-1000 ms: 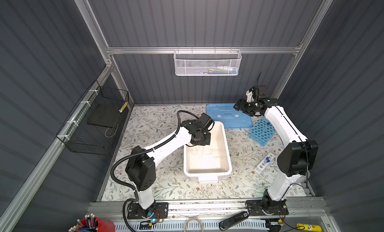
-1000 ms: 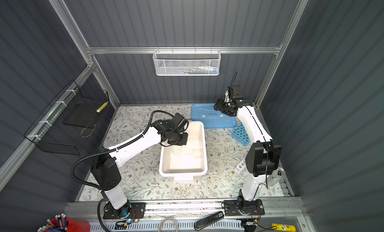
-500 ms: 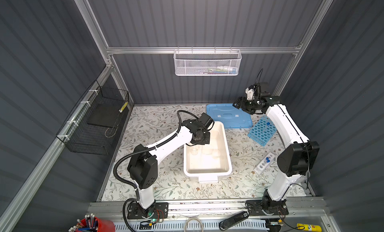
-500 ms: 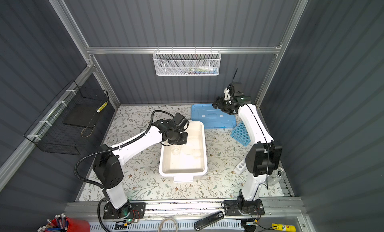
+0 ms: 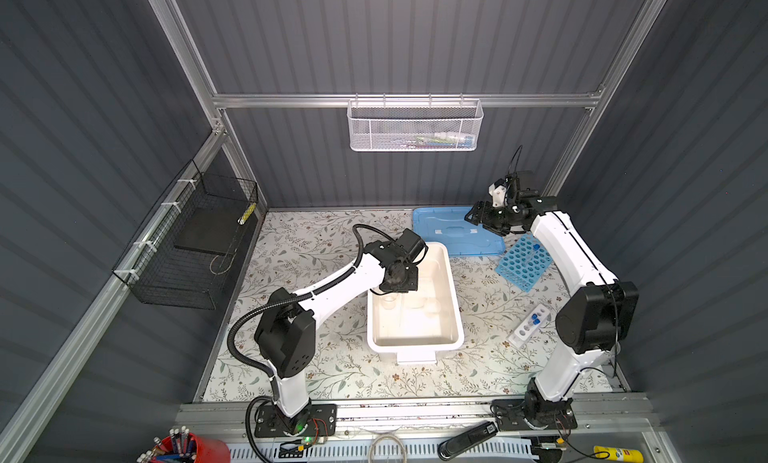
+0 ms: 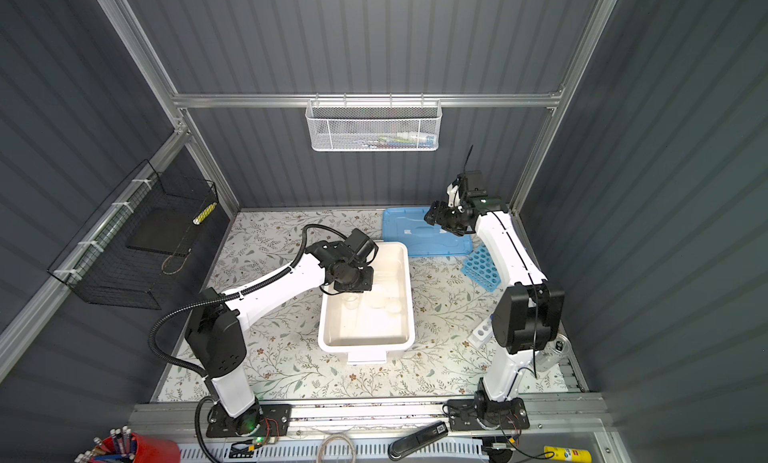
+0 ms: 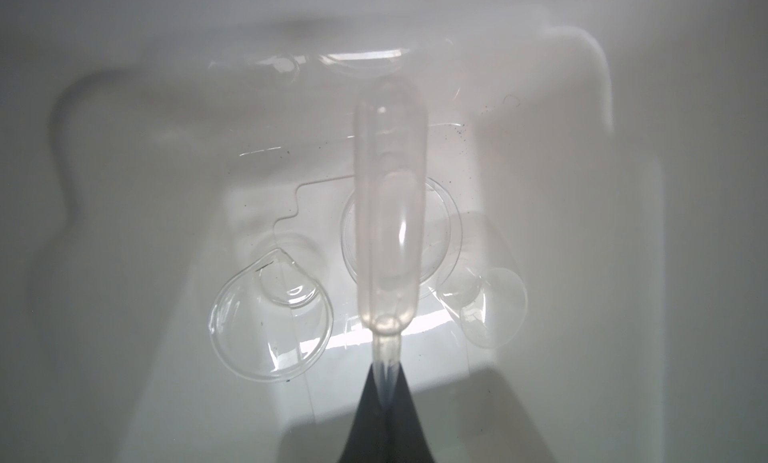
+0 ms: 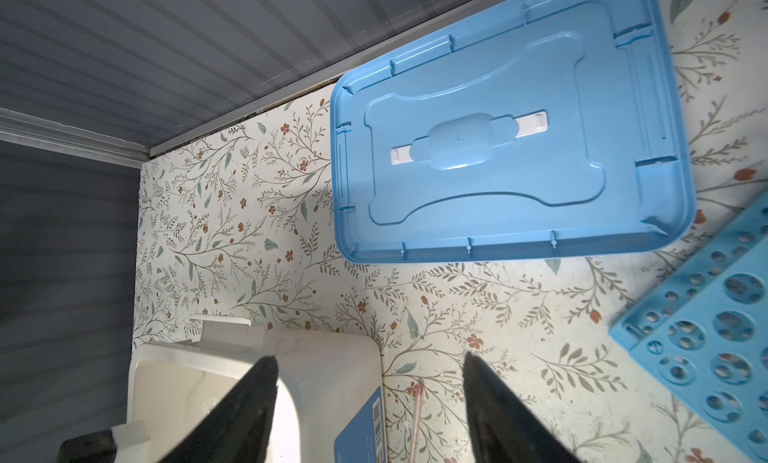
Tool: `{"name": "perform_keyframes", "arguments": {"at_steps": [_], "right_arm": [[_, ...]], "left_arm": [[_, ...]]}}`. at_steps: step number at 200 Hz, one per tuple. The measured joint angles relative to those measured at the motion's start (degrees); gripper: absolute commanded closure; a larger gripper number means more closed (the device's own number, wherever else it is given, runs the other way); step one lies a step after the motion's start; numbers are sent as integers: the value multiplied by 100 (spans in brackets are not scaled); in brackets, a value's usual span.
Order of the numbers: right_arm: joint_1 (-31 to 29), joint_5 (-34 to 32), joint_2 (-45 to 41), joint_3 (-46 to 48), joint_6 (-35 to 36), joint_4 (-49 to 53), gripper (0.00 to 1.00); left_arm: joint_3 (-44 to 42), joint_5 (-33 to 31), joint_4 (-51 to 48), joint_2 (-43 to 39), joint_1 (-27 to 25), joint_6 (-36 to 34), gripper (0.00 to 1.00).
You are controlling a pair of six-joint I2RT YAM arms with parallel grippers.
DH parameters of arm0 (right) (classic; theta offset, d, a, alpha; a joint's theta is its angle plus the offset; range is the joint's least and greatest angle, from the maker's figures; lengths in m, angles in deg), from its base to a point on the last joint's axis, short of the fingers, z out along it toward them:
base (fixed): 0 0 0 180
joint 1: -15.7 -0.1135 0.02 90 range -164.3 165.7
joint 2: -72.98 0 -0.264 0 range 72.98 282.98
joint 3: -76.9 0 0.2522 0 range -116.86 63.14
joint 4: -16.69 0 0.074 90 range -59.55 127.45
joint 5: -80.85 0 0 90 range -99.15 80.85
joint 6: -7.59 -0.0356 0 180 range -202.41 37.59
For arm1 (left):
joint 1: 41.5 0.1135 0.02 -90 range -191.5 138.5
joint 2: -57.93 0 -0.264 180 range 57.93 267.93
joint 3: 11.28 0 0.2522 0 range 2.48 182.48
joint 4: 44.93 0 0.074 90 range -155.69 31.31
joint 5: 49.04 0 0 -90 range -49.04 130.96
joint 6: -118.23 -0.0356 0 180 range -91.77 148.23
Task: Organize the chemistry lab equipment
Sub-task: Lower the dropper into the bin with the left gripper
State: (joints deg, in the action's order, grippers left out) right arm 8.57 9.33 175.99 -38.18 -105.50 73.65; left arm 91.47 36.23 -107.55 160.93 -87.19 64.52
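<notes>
Left hand point(image 7: 384, 402) was clenched on the thin stem of a clear pipette point(image 7: 390, 199), with the bulb sticking straight out from the fingertips. It hung inside the white tub point(image 5: 453, 315), above the floor. Under the pipette on the tub floor lay clear glassware: a spouted beaker point(image 7: 270, 319) off to one side of the stem, a round glass dish point(image 7: 436, 232) right behind the bulb, and a flask point(image 7: 494, 303) on its side just past the dish. None of it touched the hand.

Right hand point(image 8: 370, 398) was released, fingers wide apart and empty. It was raised over the far right part of the worktop point(image 8: 249, 232), by the blue lid point(image 8: 519, 149), which lay flat. In the right wrist view a thin rod point(image 8: 417, 419) lay on the worktop just beside the tub wall, below the gap between the fingers and not touched.

Sky-blue rack point(image 5: 524, 265) sat near the lid's corner, with one blue-capped tube point(image 5: 536, 246) standing in it. Small white rack point(image 5: 528, 326) sat nearer the right arm's base, well apart from both hands, and held blue caps too.
</notes>
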Motion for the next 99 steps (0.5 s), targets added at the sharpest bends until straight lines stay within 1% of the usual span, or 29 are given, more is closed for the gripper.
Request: {"name": "perform_keyframes", "arguments": {"at_steps": [41, 72, 99], "right_arm": [[2, 295, -20, 0, -4, -31, 28], [2, 328, -20, 17, -2, -37, 28], [2, 343, -24, 96, -2, -52, 28]], "left_arm": [[-166, -79, -63, -186, 0, 188, 97], [-533, -90, -50, -254, 0, 304, 96], [-575, -87, -39, -251, -2, 326, 96]]}}
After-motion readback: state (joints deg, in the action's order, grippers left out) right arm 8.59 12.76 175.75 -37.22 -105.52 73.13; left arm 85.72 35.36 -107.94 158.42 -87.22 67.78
